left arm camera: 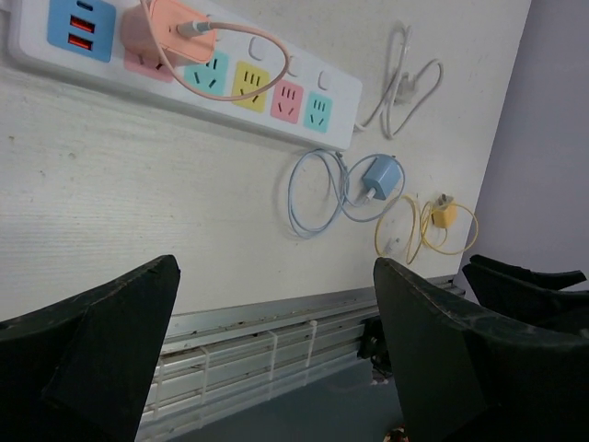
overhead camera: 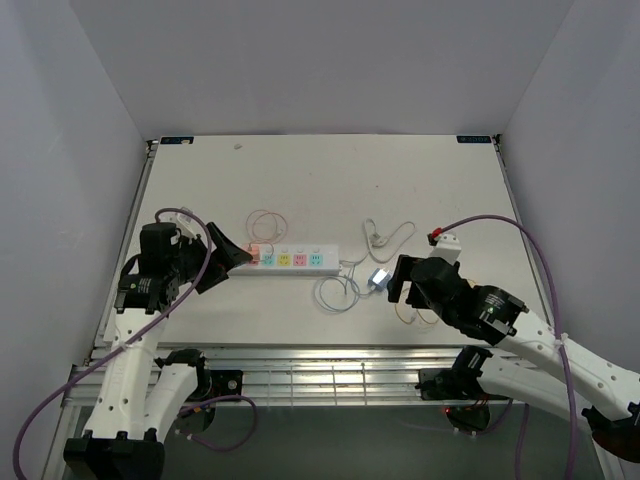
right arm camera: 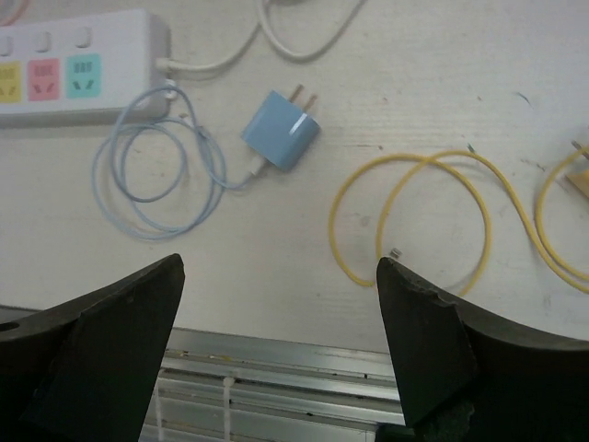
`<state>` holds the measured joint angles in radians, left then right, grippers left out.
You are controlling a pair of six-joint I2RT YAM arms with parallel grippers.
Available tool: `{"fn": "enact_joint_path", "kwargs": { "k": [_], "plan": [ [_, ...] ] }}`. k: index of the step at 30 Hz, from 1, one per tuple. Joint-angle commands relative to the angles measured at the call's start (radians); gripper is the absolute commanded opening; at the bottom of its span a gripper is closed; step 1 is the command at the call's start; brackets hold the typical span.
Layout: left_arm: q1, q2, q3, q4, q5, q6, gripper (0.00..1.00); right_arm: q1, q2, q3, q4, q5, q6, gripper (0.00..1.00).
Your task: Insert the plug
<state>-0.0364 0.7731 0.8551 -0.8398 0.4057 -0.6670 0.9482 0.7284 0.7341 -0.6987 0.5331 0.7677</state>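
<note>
Pickup looks like the step in hand: the blue plug (right arm camera: 281,141) lies flat just off the power strip's (right arm camera: 138,83) cord end, and the right gripper (right arm camera: 278,276) hovers over it, jaws spread wide and empty. A sound grasp would pinch the body across its flat sides, leaving the prongs clear. They point toward the table's far edge, so the plug needs turning before it meets a socket. The left gripper (left arm camera: 276,267), equally wide and empty, waits by the strip's opposite end, well placed to steady it. A blue cable (right arm camera: 152,175) coils against the strip, a yellow cable (right arm camera: 409,212) lies beyond the plug, and the pink plug's (left arm camera: 152,28) lead loops across two free sockets.
</note>
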Motion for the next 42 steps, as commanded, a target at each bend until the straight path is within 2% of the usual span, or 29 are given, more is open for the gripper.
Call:
{"fn": "enact_joint_path", "kwargs": {
  "k": [1, 2, 3, 5, 6, 8, 9, 10, 12, 14, 16, 20, 26, 31, 34, 35, 36, 38, 39, 40, 42],
  "plan": [
    [-0.005, -0.008, -0.039, 0.088, 0.071, -0.023, 0.98, -0.077, -0.010, -0.033, -0.139, 0.058, 0.159, 0.90],
    [-0.010, -0.003, -0.045, 0.096, 0.065, -0.037, 0.98, -0.118, -0.012, -0.041, -0.139, 0.035, 0.150, 0.90],
    [-0.016, -0.001, -0.054, 0.123, 0.073, -0.043, 0.98, -0.223, -0.014, -0.045, -0.137, 0.006, 0.137, 0.90],
    [-0.049, 0.008, -0.073, 0.146, 0.071, -0.052, 0.98, -0.342, -0.014, -0.059, -0.137, -0.057, 0.075, 0.90],
    [-0.066, 0.024, -0.077, 0.154, 0.062, -0.057, 0.98, -0.456, -0.001, -0.058, -0.136, -0.079, 0.044, 0.90],
    [-0.131, 0.046, -0.077, 0.162, -0.005, -0.071, 0.98, -0.567, 0.029, -0.052, -0.134, -0.104, -0.043, 0.90],
    [-0.161, 0.067, -0.079, 0.182, -0.030, -0.091, 0.98, -0.679, 0.079, -0.039, -0.122, -0.139, -0.069, 0.90],
    [-0.222, 0.080, -0.082, 0.197, -0.068, -0.100, 0.98, -0.736, 0.107, -0.035, -0.110, -0.180, -0.099, 0.90],
    [-0.272, 0.124, -0.080, 0.228, -0.094, -0.115, 0.98, -0.863, 0.176, -0.029, -0.059, -0.293, -0.149, 0.90],
    [-0.303, 0.152, -0.073, 0.240, -0.113, -0.112, 0.98, -0.922, 0.195, -0.030, -0.035, -0.317, -0.154, 0.90],
    [-0.304, 0.182, -0.064, 0.243, -0.126, -0.086, 0.98, -0.934, 0.195, -0.024, -0.036, -0.280, -0.142, 0.90],
    [-0.306, 0.199, -0.060, 0.255, -0.156, -0.062, 0.98, -1.063, 0.172, -0.016, -0.039, -0.240, -0.202, 0.90],
    [-0.306, 0.207, -0.087, 0.284, -0.153, -0.016, 0.98, -1.091, 0.117, -0.051, -0.038, -0.223, -0.346, 0.90],
    [-0.306, 0.212, -0.099, 0.312, -0.113, -0.003, 0.98, -1.091, 0.039, -0.052, 0.079, -0.471, -0.490, 0.90],
    [-0.306, 0.200, -0.113, 0.321, -0.102, -0.002, 0.98, -1.091, 0.028, -0.019, 0.292, -0.735, -0.703, 0.90],
    [-0.307, 0.196, -0.114, 0.320, -0.103, 0.000, 0.98, -1.089, 0.029, -0.010, 0.350, -0.769, -0.763, 0.90],
    [-0.306, 0.195, -0.114, 0.320, -0.102, 0.000, 0.98, -1.080, 0.032, 0.008, 0.398, -0.815, -0.924, 0.90],
    [-0.306, 0.195, -0.117, 0.329, -0.105, -0.003, 0.98, -1.034, 0.067, 0.011, 0.470, -0.807, -1.005, 0.90],
    [-0.306, 0.196, -0.116, 0.332, -0.113, -0.005, 0.98, -1.033, 0.083, -0.011, 0.493, -0.922, -1.154, 0.90],
    [-0.306, 0.206, -0.110, 0.324, -0.122, -0.003, 0.98, -1.016, 0.091, -0.016, 0.448, -0.924, -1.244, 0.90],
    [-0.304, 0.207, -0.096, 0.312, -0.142, -0.002, 0.98, -0.922, 0.106, -0.025, 0.412, -0.831, -1.344, 0.90]
  ]
}}
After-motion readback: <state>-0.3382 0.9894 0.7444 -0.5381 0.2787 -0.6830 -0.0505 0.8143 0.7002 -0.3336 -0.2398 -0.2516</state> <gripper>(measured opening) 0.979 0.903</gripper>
